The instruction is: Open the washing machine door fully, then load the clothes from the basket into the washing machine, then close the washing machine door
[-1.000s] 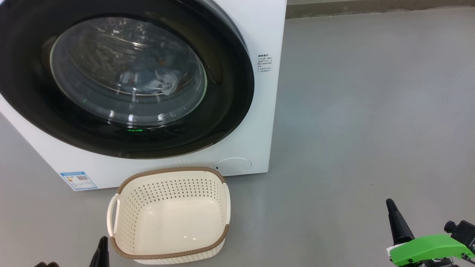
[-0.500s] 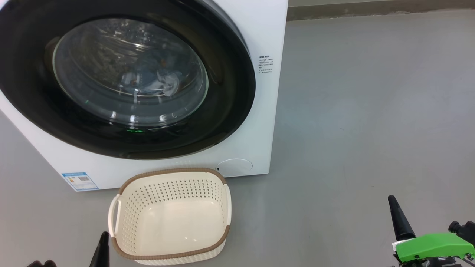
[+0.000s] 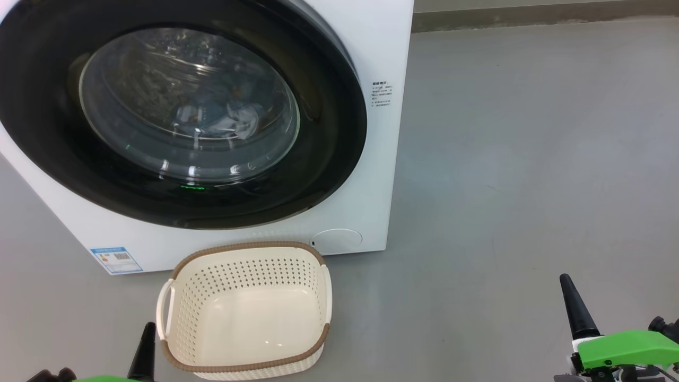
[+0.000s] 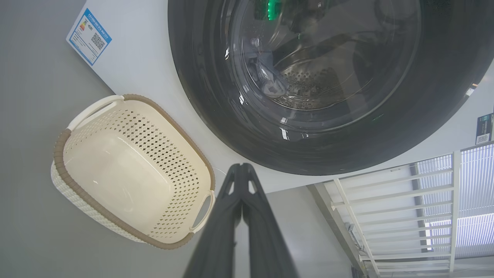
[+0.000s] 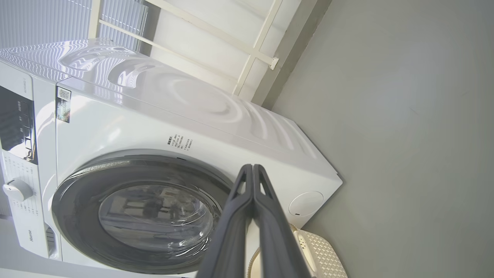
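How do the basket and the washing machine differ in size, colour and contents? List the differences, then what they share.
The basket is small and cream with a brown rim; the washing machine is large and white. The basket lies empty and open-topped; the washing machine holds the clothes behind its shut door. Both stand on the grey floor.

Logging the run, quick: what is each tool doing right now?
Left tool: closed, holding nothing.
Right tool: closed, holding nothing.
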### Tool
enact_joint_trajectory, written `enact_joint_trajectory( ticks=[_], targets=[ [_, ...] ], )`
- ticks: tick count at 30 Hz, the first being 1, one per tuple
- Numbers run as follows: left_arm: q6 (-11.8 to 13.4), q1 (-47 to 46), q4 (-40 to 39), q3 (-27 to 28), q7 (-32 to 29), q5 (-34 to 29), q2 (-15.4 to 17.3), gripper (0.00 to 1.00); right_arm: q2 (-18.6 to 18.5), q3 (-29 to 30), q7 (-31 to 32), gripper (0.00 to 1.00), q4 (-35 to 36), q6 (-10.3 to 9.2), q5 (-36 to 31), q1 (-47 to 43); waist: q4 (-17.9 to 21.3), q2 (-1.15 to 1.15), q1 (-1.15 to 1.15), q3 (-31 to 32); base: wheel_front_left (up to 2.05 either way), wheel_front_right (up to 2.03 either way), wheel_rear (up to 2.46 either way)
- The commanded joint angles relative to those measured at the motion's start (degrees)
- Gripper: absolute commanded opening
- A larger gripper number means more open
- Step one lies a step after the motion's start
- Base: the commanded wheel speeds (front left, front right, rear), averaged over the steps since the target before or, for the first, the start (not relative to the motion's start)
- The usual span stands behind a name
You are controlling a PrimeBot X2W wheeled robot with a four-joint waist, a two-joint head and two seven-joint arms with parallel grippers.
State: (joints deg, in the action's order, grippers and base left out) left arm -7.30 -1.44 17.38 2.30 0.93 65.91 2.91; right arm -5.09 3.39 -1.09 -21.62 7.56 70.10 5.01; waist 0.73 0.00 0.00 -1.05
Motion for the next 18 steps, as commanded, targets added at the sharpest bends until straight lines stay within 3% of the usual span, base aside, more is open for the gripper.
enact_joint_trajectory(
  ticks=[1, 18],
  targets=[
    [0.07, -2.48, -1.64, 1.68, -0.48, 1.93, 0.75, 0.0, -0.04, -0.35, 0.61, 0.0, 2.03, -0.05, 1.88, 1.41, -0.04, 0.0, 0.0, 0.05, 0.0, 0.0, 0.0],
    [0.08, -3.52, -2.27, 2.7, -3.18, 11.27, 0.45, 0.0, 0.83, 1.03, 3.32, 0.0, 4.01, -0.06, 9.62, 1.53, -0.3, 0.0, 0.0, 0.44, 0.0, 0.0, 0.0]
  ],
)
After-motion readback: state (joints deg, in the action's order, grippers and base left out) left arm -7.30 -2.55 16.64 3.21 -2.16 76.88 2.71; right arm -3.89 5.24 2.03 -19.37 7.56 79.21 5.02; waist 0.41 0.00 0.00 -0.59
